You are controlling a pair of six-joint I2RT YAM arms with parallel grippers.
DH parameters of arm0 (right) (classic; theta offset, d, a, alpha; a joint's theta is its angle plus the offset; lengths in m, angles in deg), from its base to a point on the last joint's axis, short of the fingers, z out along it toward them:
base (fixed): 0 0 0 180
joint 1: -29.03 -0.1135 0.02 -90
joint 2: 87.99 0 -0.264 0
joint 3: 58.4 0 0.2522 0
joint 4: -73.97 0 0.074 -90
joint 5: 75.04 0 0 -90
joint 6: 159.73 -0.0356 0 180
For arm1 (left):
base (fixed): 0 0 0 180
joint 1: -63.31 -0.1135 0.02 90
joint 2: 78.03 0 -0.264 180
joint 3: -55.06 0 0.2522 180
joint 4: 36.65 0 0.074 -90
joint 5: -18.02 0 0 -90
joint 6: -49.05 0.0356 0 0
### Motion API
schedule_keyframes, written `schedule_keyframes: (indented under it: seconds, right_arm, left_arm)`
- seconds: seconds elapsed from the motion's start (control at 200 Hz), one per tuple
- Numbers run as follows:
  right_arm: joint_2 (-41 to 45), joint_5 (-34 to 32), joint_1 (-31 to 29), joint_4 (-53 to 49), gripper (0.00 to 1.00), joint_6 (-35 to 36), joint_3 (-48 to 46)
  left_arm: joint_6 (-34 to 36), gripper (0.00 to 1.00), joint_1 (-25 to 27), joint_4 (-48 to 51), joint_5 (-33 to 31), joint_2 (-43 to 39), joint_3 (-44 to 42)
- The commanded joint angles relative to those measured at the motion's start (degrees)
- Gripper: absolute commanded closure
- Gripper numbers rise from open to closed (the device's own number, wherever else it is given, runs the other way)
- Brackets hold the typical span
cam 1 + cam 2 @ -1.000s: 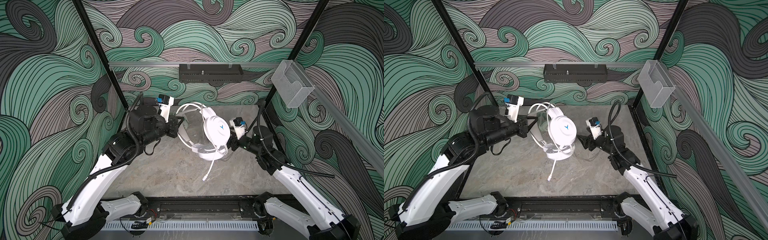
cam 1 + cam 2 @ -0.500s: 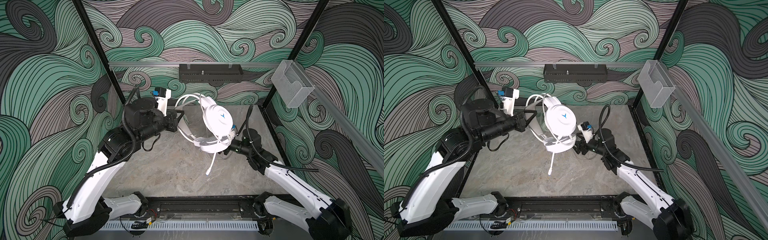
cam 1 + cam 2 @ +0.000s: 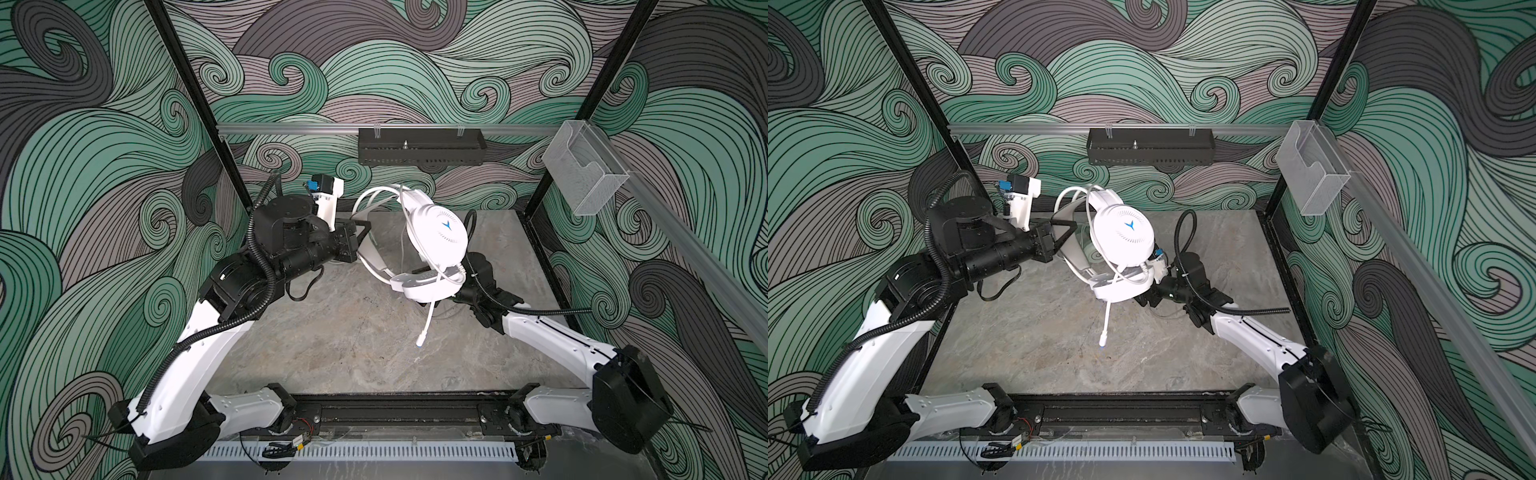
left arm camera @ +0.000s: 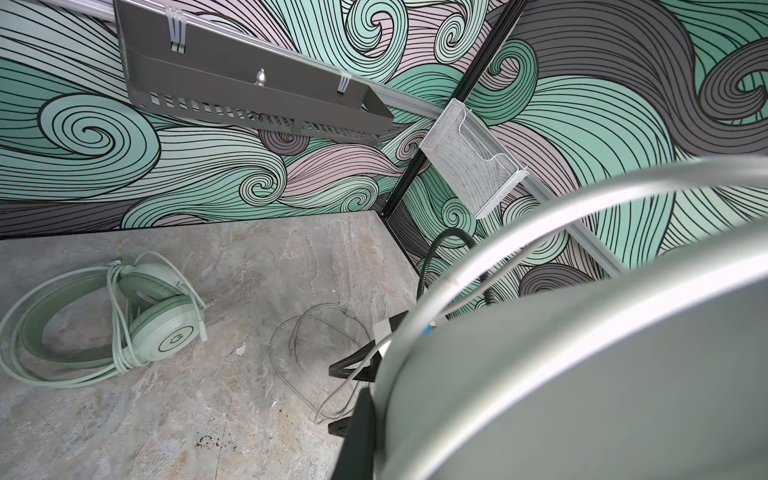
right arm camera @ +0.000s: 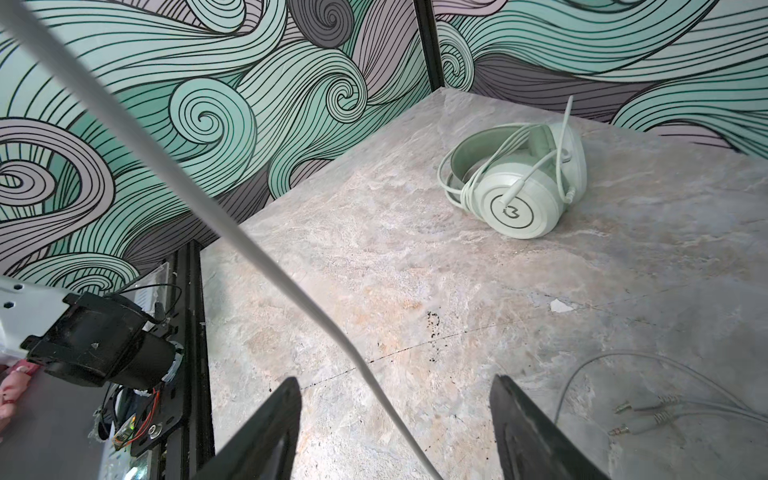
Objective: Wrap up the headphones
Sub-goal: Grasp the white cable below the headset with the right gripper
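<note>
Here the grey marbled table (image 3: 332,353) carries only one of the two headsets. The white headset (image 3: 436,232) hangs in the air over its middle, in both top views. Its headband loops out to the left, where the left gripper (image 3: 362,236) is clamped tight on the band. The earcup with the blue arrow faces up toward the camera. The second earcup sits lower and nearer the front, so the headset's long axis runs back to front on a tilt. Its mic boom (image 3: 427,322) points down and forward, tip clear of the table.

The mint headset (image 4: 124,320) lies on its side on the table with its own cable wound round band and earcups, the round-marked earcup (image 5: 512,210) turned up. In both top views the white one hides most of it.

The right gripper (image 5: 395,380) sits low beside the lower white earcup, jaws standing wide. The white cable (image 5: 249,249) runs slantwise between them, and neither finger presses on it. Its loose end lies on the table, finishing in two small plugs (image 5: 631,417).
</note>
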Motion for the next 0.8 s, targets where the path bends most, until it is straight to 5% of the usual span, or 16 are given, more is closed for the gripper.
schedule_keyframes:
  seconds: [0.0, 0.235, 0.796]
  right_arm:
    - [-1.67, 2.79, -0.53, 3.5, 0.28, -0.6, 1.59]
    - [-6.2, 3.02, -0.61, 4.85, 0.3, -0.39, 1.44]
    - [-5.61, 2.36, -0.53, 3.8, 0.6, 1.19, -3.97]
  left_arm:
    - [-2.47, 1.0, 0.24, -2.59, 1.13, -0.29, 3.44]
    - [-2.96, 1.0, 0.24, -2.93, 1.37, -0.24, 4.17]
    - [-4.74, 1.0, 0.2, -5.55, -0.86, -1.03, 2.5]
